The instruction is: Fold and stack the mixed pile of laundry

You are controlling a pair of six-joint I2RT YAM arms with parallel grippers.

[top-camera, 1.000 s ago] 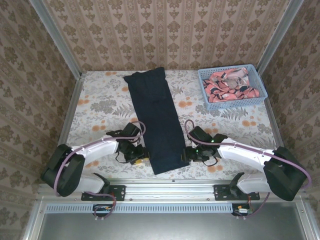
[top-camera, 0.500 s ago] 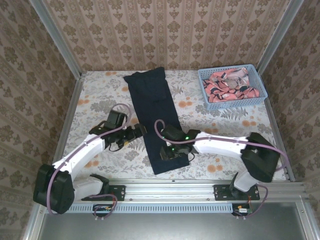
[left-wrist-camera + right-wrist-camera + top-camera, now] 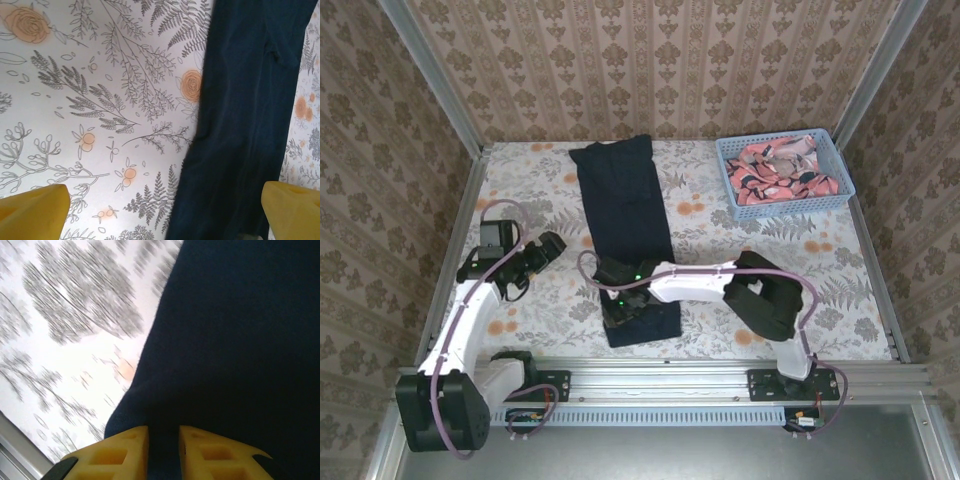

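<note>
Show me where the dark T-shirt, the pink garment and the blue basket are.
T-shirt (image 3: 625, 205): top view, middle of the long folded strip.
Pink garment (image 3: 782, 168): top view, middle of the bundle inside the basket.
Basket (image 3: 795, 206): top view, its near wall.

Table (image 3: 520, 215) under white cloth printed with grey ferns and orange flowers, light blue plastic lattice basket (image 3: 794, 206) at its far right corner, beige damask wallpaper (image 3: 650, 60) on three sides, aluminium rail (image 3: 660, 376) along near edge.

T-shirt (image 3: 625, 210) is soft matt dark cloth; table cover (image 3: 530, 215) smooth and printed; basket (image 3: 795, 207) moulded plastic lattice
</note>
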